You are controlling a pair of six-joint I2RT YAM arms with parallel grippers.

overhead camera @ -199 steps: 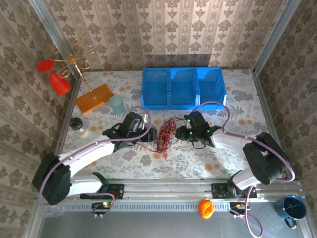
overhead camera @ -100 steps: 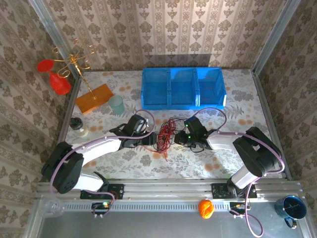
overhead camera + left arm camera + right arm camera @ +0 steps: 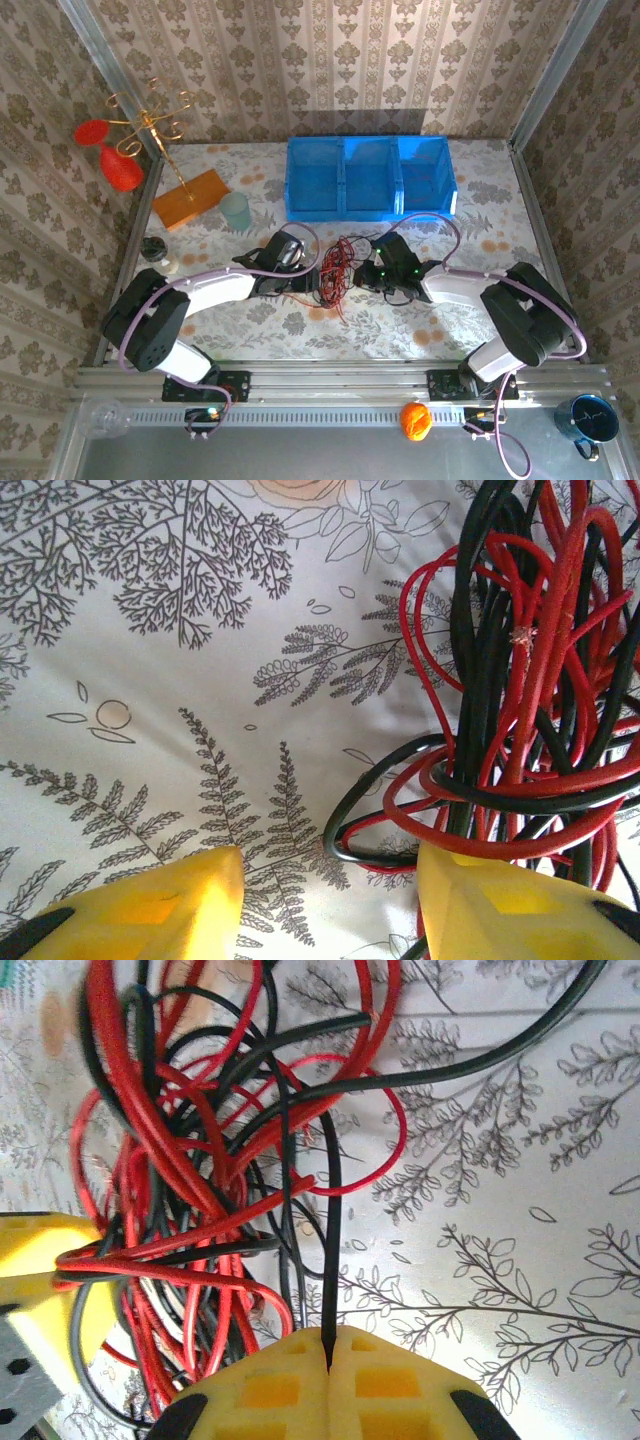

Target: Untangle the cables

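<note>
Pulling-apart step, probably. The cables are heaped in the middle of the counter. One black strand is pinched in the clenched right end effector; the left end effector is spread (nothing held). A loop should be grabbed next, then drawn outward.

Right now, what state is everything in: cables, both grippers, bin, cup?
Cables, tangled in one red-and-black clump on the table.
Left gripper, open, clump beside one finger.
Right gripper, shut on a black cable.
Bin, upright, its three compartments look empty.
Cup, upright.
</note>
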